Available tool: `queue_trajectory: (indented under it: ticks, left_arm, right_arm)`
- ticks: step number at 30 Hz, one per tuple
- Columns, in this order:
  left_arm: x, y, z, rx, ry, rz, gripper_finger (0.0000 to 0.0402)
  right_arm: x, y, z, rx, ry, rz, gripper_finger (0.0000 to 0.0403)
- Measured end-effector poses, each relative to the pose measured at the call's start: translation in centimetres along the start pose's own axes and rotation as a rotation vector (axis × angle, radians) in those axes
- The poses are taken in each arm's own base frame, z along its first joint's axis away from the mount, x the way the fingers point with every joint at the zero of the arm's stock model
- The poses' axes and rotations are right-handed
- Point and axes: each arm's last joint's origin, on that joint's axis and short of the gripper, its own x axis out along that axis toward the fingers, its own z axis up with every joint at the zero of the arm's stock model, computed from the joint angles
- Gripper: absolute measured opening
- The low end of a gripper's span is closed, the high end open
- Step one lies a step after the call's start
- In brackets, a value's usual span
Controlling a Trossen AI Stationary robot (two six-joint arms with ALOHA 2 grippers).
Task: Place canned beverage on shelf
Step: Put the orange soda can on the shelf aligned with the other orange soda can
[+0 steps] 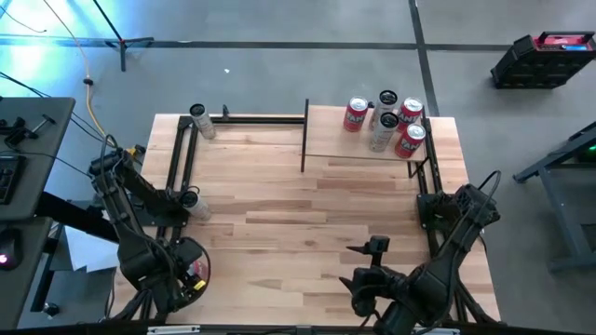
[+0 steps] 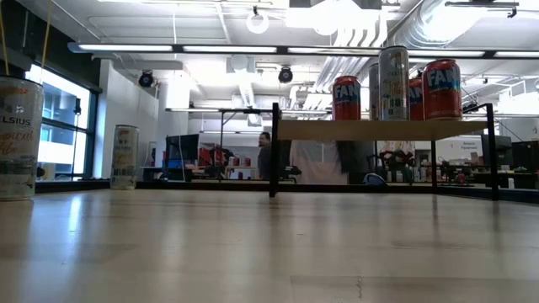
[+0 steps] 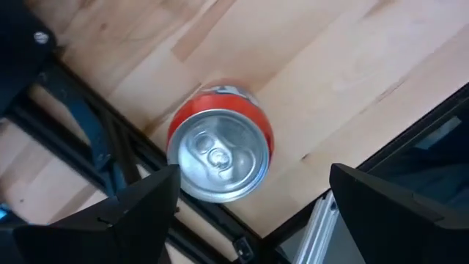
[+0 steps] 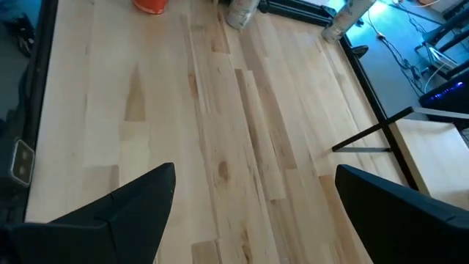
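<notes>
A red canned beverage (image 3: 220, 150) stands upright on the table's near left corner, its silver top facing up. My left gripper (image 3: 249, 216) hangs above it, pointing down and open, one finger on either side and above the can (image 1: 197, 271), touching nothing. My right gripper (image 4: 253, 213) is open over bare planks by the near edge (image 1: 359, 264), right of the middle. The shelf (image 1: 328, 130), a pale board on thin black uprights, stands at the far right and carries several red and silver cans (image 2: 393, 82).
Two tall pale cans stand on the table's left side, one at the far corner (image 1: 201, 120) and one midway (image 1: 193, 201). A black metal frame (image 1: 182, 158) runs along the table's left and far edges. The middle planks (image 1: 307, 214) lie bare.
</notes>
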Motion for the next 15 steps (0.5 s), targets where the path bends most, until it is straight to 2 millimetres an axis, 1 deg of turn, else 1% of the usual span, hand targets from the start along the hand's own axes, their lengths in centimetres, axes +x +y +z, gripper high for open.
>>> queue_trajectory:
  ticks: [3,15]
  left_arm:
    - [0.53,0.16,-0.02,0.006,0.013,0.02,0.0339]
    - [0.51,0.4,0.07,0.009,-0.006,0.041,0.0339]
  right_arm:
    - [-0.14,0.09,-0.07,-0.003,-0.002,0.003,0.0362]
    - [-0.13,0.11,-0.04,0.005,-0.004,0.005,0.0362]
